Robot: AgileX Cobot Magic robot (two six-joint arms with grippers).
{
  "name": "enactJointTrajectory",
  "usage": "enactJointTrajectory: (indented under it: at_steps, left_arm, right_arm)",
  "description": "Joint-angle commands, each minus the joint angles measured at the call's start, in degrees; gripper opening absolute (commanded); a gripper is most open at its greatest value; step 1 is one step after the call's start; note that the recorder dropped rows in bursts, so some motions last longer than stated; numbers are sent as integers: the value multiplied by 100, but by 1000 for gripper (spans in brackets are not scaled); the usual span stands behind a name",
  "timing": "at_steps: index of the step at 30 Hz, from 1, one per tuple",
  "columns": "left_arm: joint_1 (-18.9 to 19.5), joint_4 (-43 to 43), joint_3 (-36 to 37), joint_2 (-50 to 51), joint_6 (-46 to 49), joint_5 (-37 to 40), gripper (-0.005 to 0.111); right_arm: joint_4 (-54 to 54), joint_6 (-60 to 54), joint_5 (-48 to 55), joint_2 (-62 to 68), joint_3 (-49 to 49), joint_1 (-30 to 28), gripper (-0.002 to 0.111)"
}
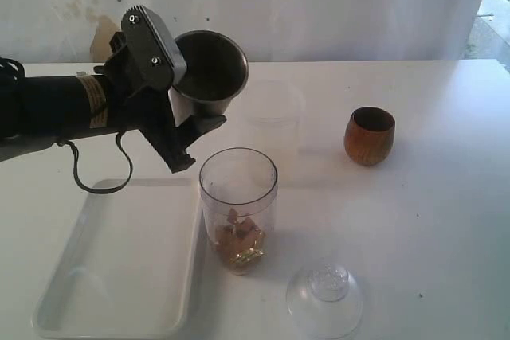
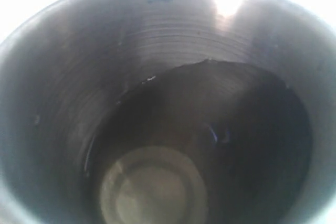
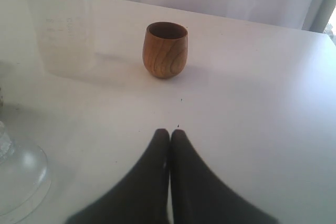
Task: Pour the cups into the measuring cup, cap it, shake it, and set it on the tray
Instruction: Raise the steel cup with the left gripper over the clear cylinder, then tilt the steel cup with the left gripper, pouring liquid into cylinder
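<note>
Steel tumbler (image 1: 209, 65), seemingly empty, clamped in left gripper (image 1: 191, 95) at eleven o'clock from measuring cup (image 1: 237, 197); right gripper (image 3: 169, 136) closed

Nothing can be read with any certainty. The frosted cup (image 3: 56, 30) carries a column of printed measuring marks (image 3: 52, 31) with small figures beside them, too faint and blurred to make out. A yellowish label (image 1: 94, 101) on the left arm (image 1: 56, 105) bears dark print too small to read, and the clear dome cap (image 1: 325, 298) shows raised lettering at its middle, likewise illegible.
</note>
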Motion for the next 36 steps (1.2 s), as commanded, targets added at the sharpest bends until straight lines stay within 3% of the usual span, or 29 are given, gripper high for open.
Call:
enactJointTrajectory:
  at_steps: [1,28,36]
  left_arm:
    - [-15,-50,-92,-113,286,-206,0]
    - [-3,221,-92,-113,1389,-68,0]
    - [-3,221,-92,-113,2512,-41,0]
  right_arm:
    - [0,8,-12,-23,24,-28,0]
    - [0,8,-12,-23,24,-28,0]
    - [0,8,-12,-23,24,-28,0]
